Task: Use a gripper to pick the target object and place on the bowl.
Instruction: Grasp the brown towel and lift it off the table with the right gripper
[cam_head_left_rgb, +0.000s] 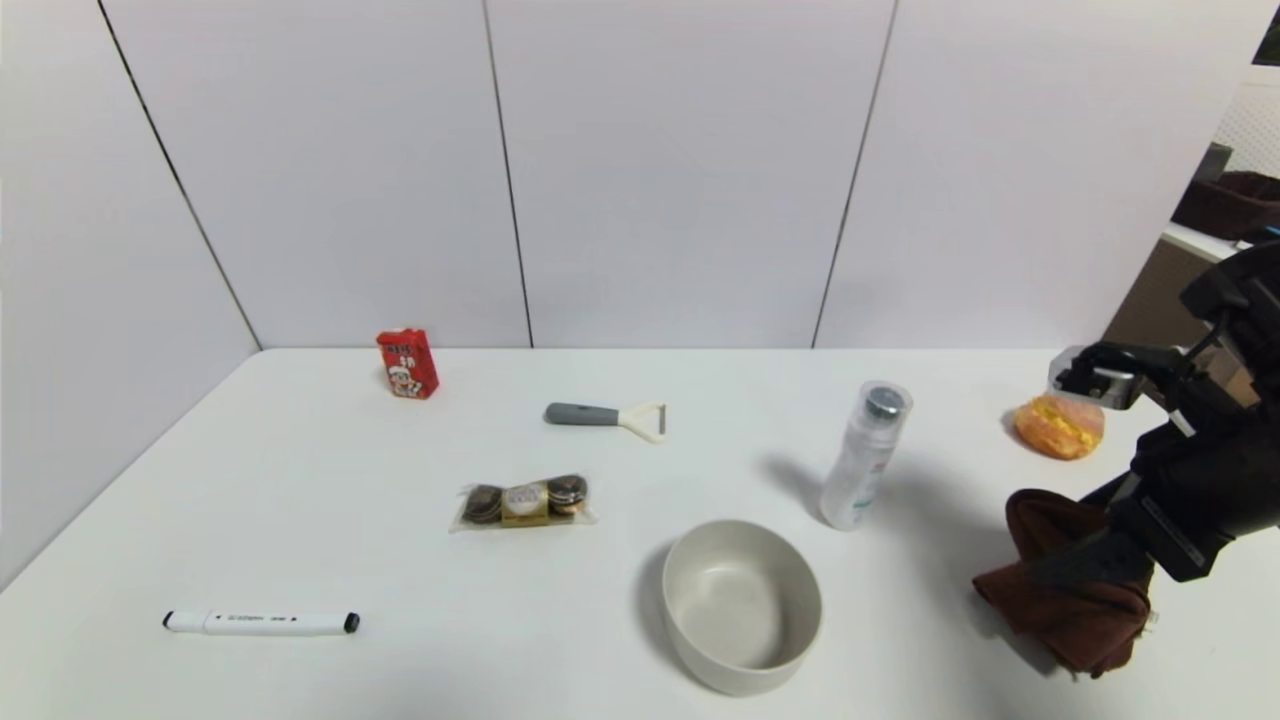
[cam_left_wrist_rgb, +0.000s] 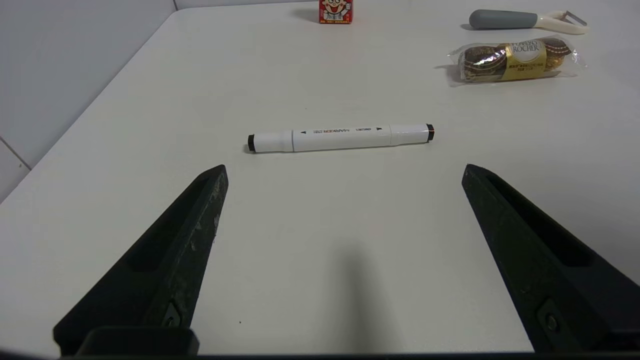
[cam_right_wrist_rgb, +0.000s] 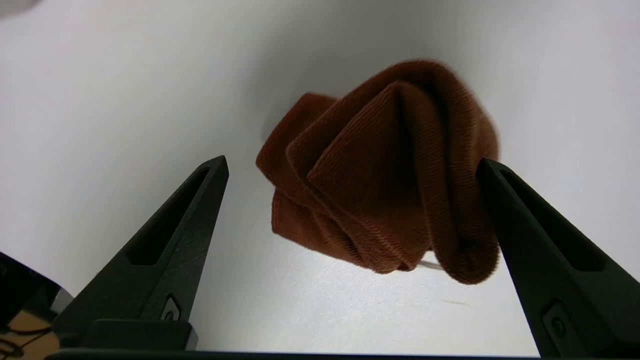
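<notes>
While white wall panels enclose the white desk (cam_head_left_rgb: 620, 480), the right gripper (cam_right_wrist_rgb: 350, 167), fingers apart, straddles the brown towel (cam_right_wrist_rgb: 390, 180) beside the bowl (cam_head_left_rgb: 742, 603); the left gripper (cam_left_wrist_rgb: 345, 167) is parked, fingers apart.

Partly hidden behind the black right gripper (cam_head_left_rgb: 1085, 562), lower right of the head view: crumpled dark brown terry towel (cam_head_left_rgb: 1060, 600). Cut by the right edge: black arm. Unreadable: small red carton's (cam_head_left_rgb: 407, 364) print.
</notes>
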